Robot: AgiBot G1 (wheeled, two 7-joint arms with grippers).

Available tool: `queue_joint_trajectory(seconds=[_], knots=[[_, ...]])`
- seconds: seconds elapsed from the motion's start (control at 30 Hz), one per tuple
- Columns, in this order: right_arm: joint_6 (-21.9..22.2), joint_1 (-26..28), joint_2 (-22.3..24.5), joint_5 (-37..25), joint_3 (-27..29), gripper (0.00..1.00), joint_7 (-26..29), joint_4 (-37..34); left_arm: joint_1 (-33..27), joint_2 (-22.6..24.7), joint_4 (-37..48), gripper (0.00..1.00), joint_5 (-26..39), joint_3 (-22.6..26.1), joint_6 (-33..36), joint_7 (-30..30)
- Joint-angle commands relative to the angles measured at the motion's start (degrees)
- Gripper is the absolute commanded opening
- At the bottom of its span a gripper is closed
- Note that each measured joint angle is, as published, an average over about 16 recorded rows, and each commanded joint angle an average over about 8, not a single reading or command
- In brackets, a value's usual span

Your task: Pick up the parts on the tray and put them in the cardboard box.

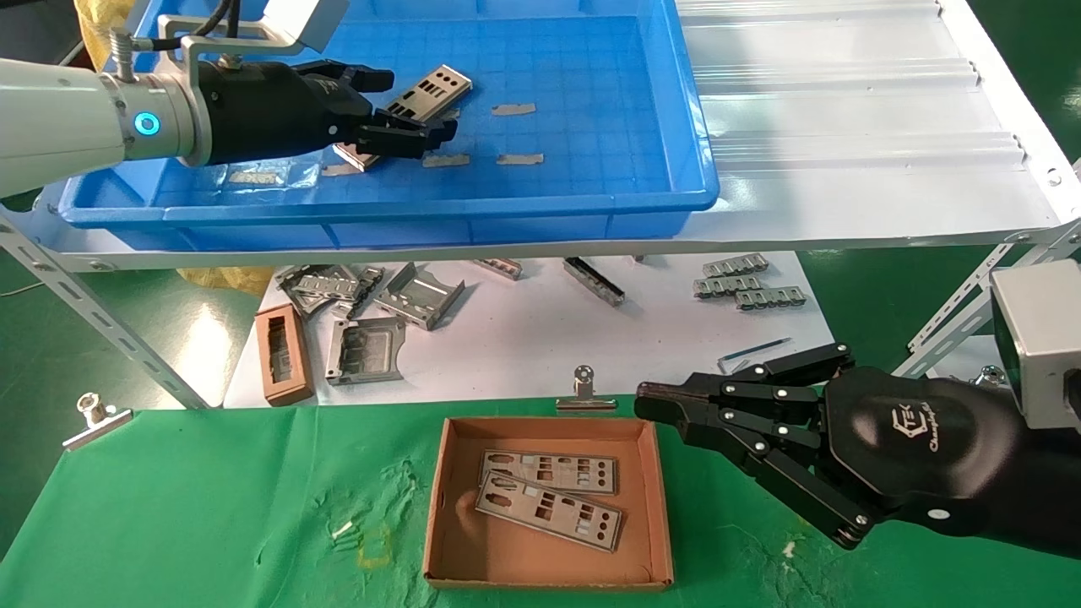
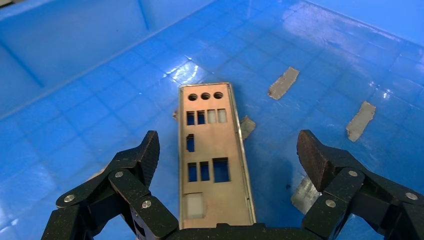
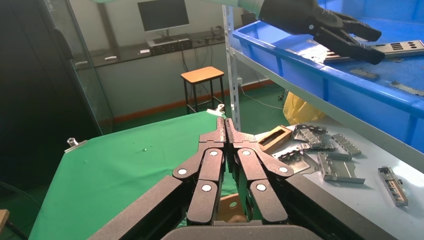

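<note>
Silver part between left end effector's spread fingers (tray).

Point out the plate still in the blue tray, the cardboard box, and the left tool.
plate (image 2: 212,165): left wrist view, middle of its flat face.
cardboard box (image 1: 436,498): head view, its left wall.
left tool (image 2: 227,157): left wrist view, midway between its open fingertips, over the plate.

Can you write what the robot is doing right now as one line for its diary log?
left gripper: open around thin silver punched metal plate in big blue plastic tray | right gripper: shut, by small brown cardboard box | boxed plates: two
</note>
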Motion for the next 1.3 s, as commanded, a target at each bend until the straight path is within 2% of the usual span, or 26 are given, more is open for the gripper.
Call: queue_joint_trajectory(seconds=[0.03, 0.2, 0.23, 0.43, 0.47, 0.5, 1.3], knots=[[0.0, 0.0, 0.0, 0.0, 0.0, 1.0, 0.0, 0.0, -0.3, 0.7, 1.1, 1.0, 0.1, 0.0, -0.6, 0.5], [0.0, 0.0, 0.0, 0.0, 0.0, 1.0, 0.0, 0.0, -0.7, 1.2, 2.7, 0.99, -0.1, -0.1, -1.3, 1.8], [0.0, 0.0, 0.0, 0.0, 0.0, 1.0, 0.0, 0.0, -0.7, 1.3, 2.9, 0.92, -0.2, -0.2, -1.4, 2.1], [0.0, 0.0, 0.0, 0.0, 0.0, 1.0, 0.0, 0.0, -0.7, 1.7, 4.0, 0.17, -0.5, -0.4, -1.7, 3.7], [0.0, 0.0, 0.0, 0.0, 0.0, 1.0, 0.0, 0.0, -0.7, 1.7, 4.1, 0.06, -0.6, -0.5, -1.7, 4.0], [0.0, 0.0, 0.0, 0.0, 0.0, 1.0, 0.0, 0.0, -0.7, 1.7, 4.2, 0.0, -0.6, -0.5, -1.7, 4.4], [0.0, 0.0, 0.0, 0.0, 0.0, 1.0, 0.0, 0.0, -1.0, 2.3, 6.0, 0.0, -1.9, -1.4, -1.5, 9.1]])
